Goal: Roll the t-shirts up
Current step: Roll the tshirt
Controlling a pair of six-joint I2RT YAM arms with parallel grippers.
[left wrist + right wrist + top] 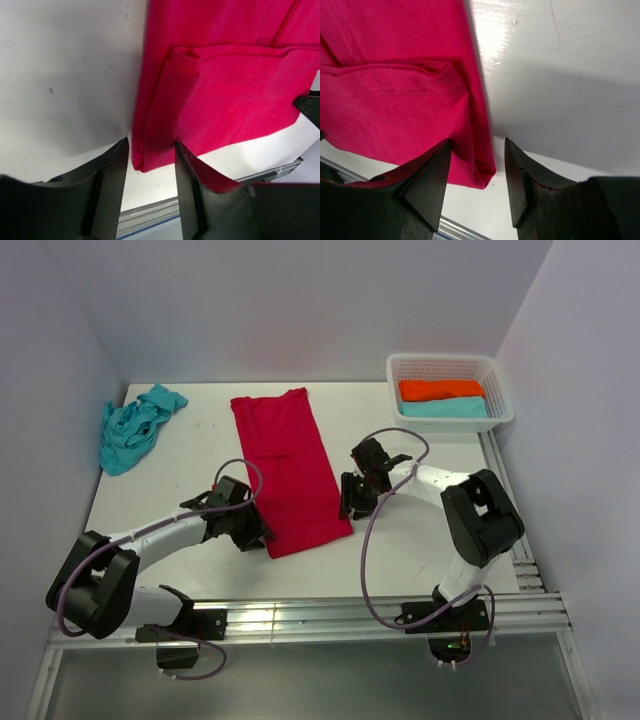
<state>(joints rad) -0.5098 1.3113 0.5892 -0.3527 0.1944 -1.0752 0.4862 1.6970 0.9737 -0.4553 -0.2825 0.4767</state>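
risk, skewed roll: in the top view the right gripper [477,145] sat slightly further toward 12 o'clock than the left gripper [151,145]. if they had closed and turned from unequal starts, the red t-shirt [288,465] would likely have wound into a cone instead of an even tube.
risk, one layer only: the shirt lay folded into a long strip with a sleeve tucked on top. a shallow pinch could have caught the upper layer alone and pulled the fold open.
risk, slipped pinch: only the very corner of the hem lay between each pair of jaws, and soft cotton held by so little could have slid free.
risk, bunching: both sets of fingertips were low over the table [180,470]. pressing lower might have dragged the cloth into a heap.
left gripper: jaws partly apart, straddling the strip's 7 o'clock corner and gripping nothing. whether a finger brushed the cloth could not be told.
right gripper: jaws likewise partly apart around the 5 o'clock corner, holding nothing.
red t-shirt: flat at the table's centre, running from 12 to 6 o'clock, not yet rolled.
turquoise t-shirt [135,430]: crumpled at 10 o'clock, well apart from both grippers.
basket [440,360]: at 2 o'clock, with orange and turquoise folded pieces inside.
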